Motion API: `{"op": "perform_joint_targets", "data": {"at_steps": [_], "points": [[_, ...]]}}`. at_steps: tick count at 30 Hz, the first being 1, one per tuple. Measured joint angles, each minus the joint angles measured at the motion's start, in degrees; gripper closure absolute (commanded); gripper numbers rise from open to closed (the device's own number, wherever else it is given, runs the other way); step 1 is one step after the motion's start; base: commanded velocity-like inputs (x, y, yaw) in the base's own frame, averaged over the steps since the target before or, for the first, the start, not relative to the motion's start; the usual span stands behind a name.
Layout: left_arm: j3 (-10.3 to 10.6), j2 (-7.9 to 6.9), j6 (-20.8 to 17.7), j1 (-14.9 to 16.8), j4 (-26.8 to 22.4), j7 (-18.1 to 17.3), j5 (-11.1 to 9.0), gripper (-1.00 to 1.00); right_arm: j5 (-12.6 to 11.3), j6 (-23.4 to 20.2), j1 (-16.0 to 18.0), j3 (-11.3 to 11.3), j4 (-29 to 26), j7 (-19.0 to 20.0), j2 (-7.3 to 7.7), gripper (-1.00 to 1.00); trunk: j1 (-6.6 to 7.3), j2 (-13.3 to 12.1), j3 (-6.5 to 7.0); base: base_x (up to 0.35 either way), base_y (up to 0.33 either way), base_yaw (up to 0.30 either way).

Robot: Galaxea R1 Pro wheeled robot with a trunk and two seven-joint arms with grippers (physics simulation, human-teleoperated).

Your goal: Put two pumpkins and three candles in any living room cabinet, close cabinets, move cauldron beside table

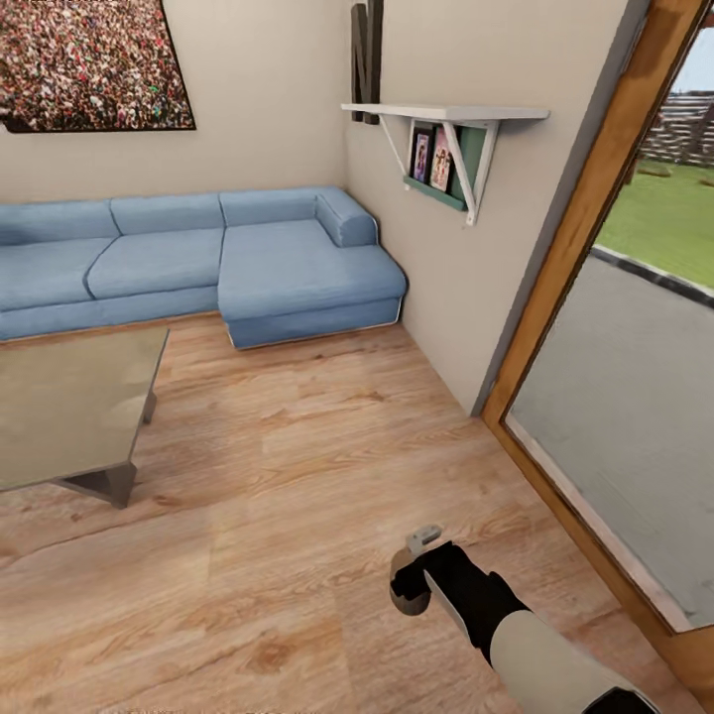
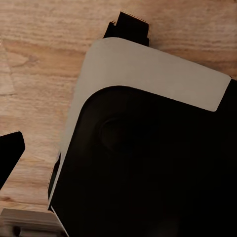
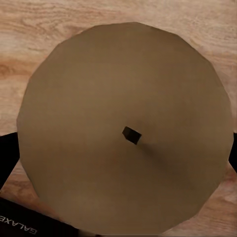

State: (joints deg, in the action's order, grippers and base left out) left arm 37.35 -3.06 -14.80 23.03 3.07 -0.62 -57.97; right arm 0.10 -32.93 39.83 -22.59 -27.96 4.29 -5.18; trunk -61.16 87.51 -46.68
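My right gripper (image 1: pixel 415 570) hangs low over the wooden floor and is shut on a candle (image 1: pixel 404 573), a short pale beige cylinder. In the right wrist view the candle's round top (image 3: pixel 123 98) with its small dark wick nub (image 3: pixel 131 135) sits close to the camera, and dark fingers (image 3: pixel 9 153) press against its sides. A dark fingertip (image 2: pixel 10 155) of my left gripper shows beside a black and white part of the robot's body (image 2: pixel 148 148); its state is unclear. The pumpkins, the cabinet and the cauldron are out of view.
A low grey table (image 1: pixel 69 407) stands at the left. A blue corner sofa (image 1: pixel 198 258) lines the far wall. A white wall shelf (image 1: pixel 446 114) with picture frames juts from the right wall. A wood-framed glass door (image 1: pixel 615 397) is at the right.
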Motion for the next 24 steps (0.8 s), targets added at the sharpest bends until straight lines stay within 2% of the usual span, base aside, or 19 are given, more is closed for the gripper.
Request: {"op": "perform_joint_targets", "data": {"at_steps": [24], "points": [[0.0, 0.18, 0.0, 0.0, -0.1, 0.0, 0.0, -1.0, 0.0, 0.1, -0.4, 0.0, 1.0, 0.0, 0.0, 1.0, 0.0, 0.0, 0.0, 0.0, 0.0, 0.289]]}}
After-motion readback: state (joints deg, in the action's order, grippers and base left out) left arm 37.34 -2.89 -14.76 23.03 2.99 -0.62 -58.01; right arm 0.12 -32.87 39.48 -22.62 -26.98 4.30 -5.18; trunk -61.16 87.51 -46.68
